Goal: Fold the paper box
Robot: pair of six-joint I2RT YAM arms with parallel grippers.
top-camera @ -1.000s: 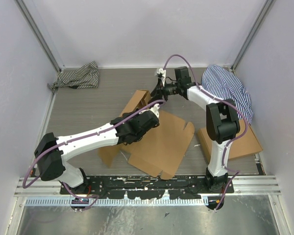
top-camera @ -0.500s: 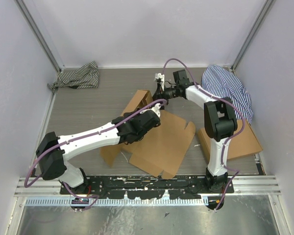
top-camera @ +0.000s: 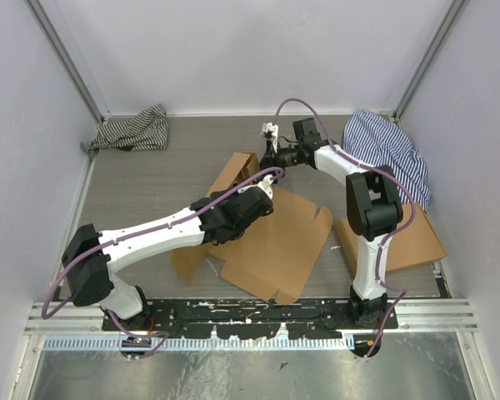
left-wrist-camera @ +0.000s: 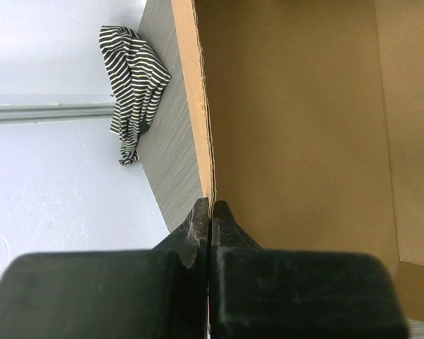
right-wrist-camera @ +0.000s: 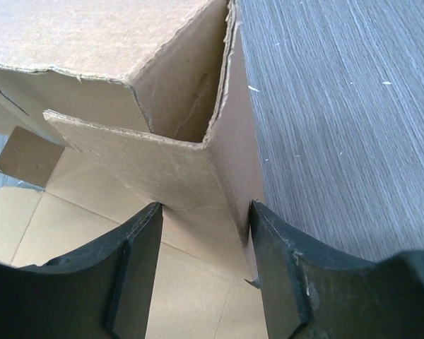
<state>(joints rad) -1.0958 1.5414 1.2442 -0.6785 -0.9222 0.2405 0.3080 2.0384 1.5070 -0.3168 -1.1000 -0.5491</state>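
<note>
Nearest the arm bases, the paper box (top-camera: 275, 242), a plain brown die-cut cardboard sheet with flaps and tabs, lies mid-table on the grey wood-grain table (top-camera: 150, 183). Its broad near panels lie flat, with notched edges pointing toward the bases. To its right, partly behind the right arm's upright link, a thicker flat stack of brown cardboard (top-camera: 421, 246) rests on the table, apart from the box.

Farther in, the left gripper (top-camera: 257, 192) reaches across the flat panels. In the left wrist view its black fingers (left-wrist-camera: 191, 236) are pressed together on the thin top edge of a raised cardboard wall (left-wrist-camera: 290, 127), so the gripper (left-wrist-camera: 210, 212) is pinching that wall.

Beyond that, the far end of the box stands up as a partly formed corner. The right gripper (top-camera: 265, 158) comes at it from the far side. In the right wrist view its two dark fingers (right-wrist-camera: 138, 268) are spread wide on either side of the corner where a side flap meets the end wall (right-wrist-camera: 177, 169). The gripper (right-wrist-camera: 205, 212) grips nothing, and whether either finger touches the cardboard cannot be told.

Farthest back, a crumpled black-and-white striped cloth (top-camera: 133, 132) lies in the far left corner, and a blue-and-white striped cloth (top-camera: 387, 150) is heaped at the far right, its near edge lying over the stack.
</note>
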